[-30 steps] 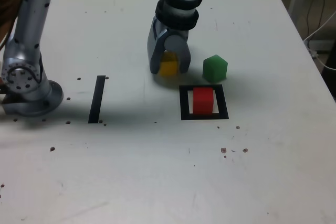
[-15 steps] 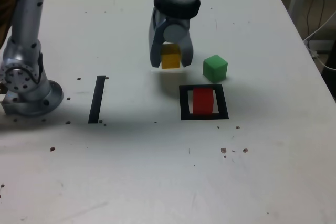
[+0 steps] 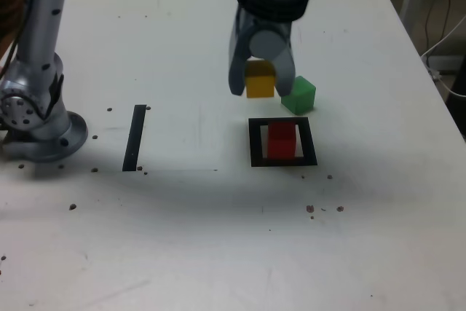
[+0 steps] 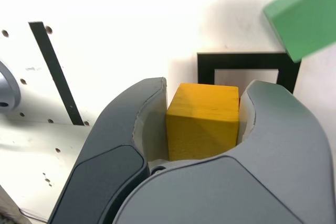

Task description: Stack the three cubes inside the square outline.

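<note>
The yellow cube [image 3: 260,79] is up in the air now, squeezed tight between the two sides of the hand [image 3: 261,81]. A second ago it sat low on the surface [image 3: 182,238], more to the exterior view's left. It has since been lifted and carried toward the square outline [image 3: 283,142], so the pick-up looks done and the carry is partly done.

The red cube [image 3: 282,140] sits inside the outline, near the middle of the surface. The yellow one is not over it yet; it hangs just behind, toward the far edge.

The green cube [image 3: 298,95] rests on the surface just behind the outline, very close to the hand. The hand might bump it on the way over.

A black strip [image 3: 135,137] and the arm's base [image 3: 36,118] are well apart, toward the exterior view's left edge, so they block nothing
</note>
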